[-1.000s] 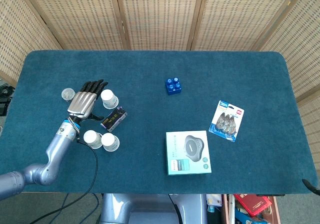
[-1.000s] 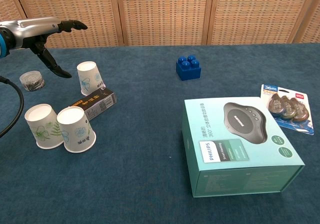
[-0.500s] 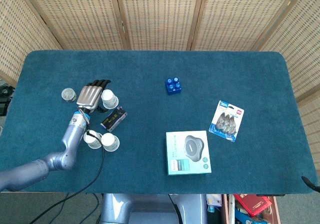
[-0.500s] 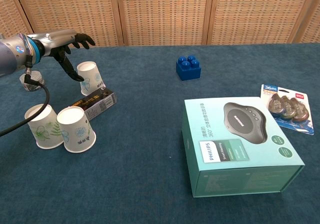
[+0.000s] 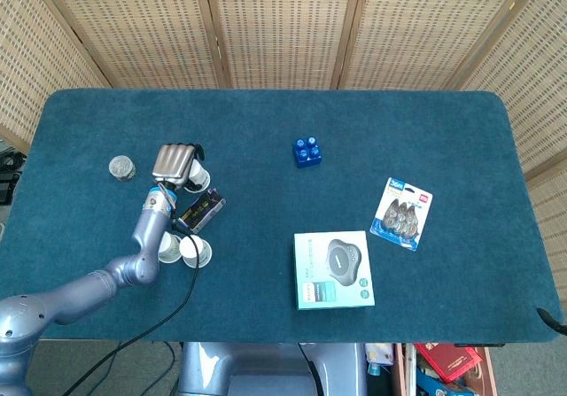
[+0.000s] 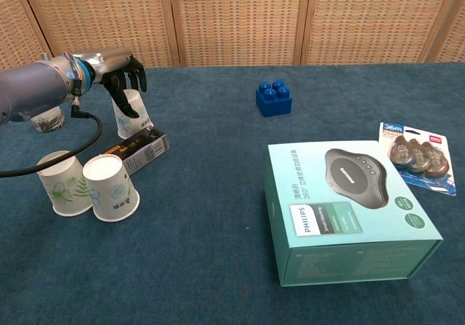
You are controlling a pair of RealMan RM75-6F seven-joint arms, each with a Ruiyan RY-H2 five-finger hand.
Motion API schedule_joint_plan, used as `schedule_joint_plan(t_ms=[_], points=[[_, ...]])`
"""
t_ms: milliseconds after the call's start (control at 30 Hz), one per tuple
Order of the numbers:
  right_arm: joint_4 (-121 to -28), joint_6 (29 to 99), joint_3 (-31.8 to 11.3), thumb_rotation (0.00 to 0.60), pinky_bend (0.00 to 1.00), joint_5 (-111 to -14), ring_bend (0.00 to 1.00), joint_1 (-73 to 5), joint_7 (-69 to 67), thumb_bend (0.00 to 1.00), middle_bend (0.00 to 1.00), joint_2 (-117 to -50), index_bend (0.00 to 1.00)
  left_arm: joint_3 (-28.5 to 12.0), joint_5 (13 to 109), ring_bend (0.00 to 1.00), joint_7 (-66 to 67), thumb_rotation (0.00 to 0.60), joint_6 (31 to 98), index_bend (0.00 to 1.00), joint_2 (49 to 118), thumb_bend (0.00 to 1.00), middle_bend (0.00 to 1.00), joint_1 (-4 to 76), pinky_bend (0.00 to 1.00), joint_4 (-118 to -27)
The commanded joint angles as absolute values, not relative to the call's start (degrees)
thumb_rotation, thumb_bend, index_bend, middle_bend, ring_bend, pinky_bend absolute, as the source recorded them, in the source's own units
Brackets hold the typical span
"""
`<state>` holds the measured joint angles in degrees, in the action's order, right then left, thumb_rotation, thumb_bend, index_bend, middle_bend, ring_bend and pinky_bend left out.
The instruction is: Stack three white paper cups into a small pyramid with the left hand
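Note:
Two white paper cups with flower prints stand upside down, side by side, near the front left: one point(image 6: 62, 185) point(image 5: 165, 251) and the other point(image 6: 110, 187) point(image 5: 196, 251). A third cup point(image 6: 136, 121) point(image 5: 201, 181) stands upside down behind them. My left hand point(image 6: 118, 72) point(image 5: 174, 161) reaches over this third cup from the left. Its fingers curl over the cup's top, and the thumb lies across the cup's near side. The cup rests on the blue table point(image 6: 218, 267). My right hand is only just visible at the right edge of the head view.
A black carton point(image 6: 138, 150) point(image 5: 203, 210) lies between the third cup and the front pair. A small round tin point(image 6: 46, 120) point(image 5: 121, 166) sits left of the hand. A blue brick point(image 6: 274, 98), a teal speaker box point(image 6: 349, 209) and a blister pack point(image 6: 414, 156) lie to the right.
My left hand has moved right and down from beside the tin onto the third cup, and its spread fingers have closed around the cup's top. The cups have not moved.

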<state>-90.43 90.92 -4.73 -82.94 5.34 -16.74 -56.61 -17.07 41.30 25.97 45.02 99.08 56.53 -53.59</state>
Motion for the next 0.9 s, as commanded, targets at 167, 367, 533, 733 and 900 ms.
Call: schedule_joint_plan(t_ms=[167,367,533,733,900], points=[[-90.37,90.83,-4.83,0.6,0.0,-82.76,0.0,5.37,-17.1,0.0,0.0,-56.51,0.0,-17.66,39.94,0.42,27.67,0.6,46.63,0.48,100.6,0.17,0.47,56.7,0.41,-51.63],[-90.39,90.73,-4.84,0.6,0.0,-82.76,0.0,5.36,-17.25,0.0,0.0,-56.45,0.0,-18.33,40.16,0.44,27.59,0.6,47.66,0.49,100.21,0.18,0.49,56.28,0.42,-51.72],[-90.56,90.81,-4.72,0.6,0.0,-83.01,0.0,5.4,-16.97,0.0,0.0,-56.47,0.0,-18.49,40.66,0.47,27.54,0.6,47.96,0.51,98.84,0.19,0.52,55.73,0.44,-53.14],[-90.91,91.19,-4.6,0.6,0.0,-83.37,0.0,5.56,-16.69,0.0,0.0,-56.41,0.0,-19.12,41.46,0.5,27.09,0.6,49.57,0.54,96.41,0.21,0.56,54.74,0.47,-56.63],[-91.03,91.51,-4.54,0.6,0.0,-83.66,0.0,5.68,-16.67,0.0,0.0,-56.32,0.0,-19.18,44.39,0.5,26.36,0.6,51.98,0.54,92.23,0.21,0.56,53.57,0.47,-63.33]])
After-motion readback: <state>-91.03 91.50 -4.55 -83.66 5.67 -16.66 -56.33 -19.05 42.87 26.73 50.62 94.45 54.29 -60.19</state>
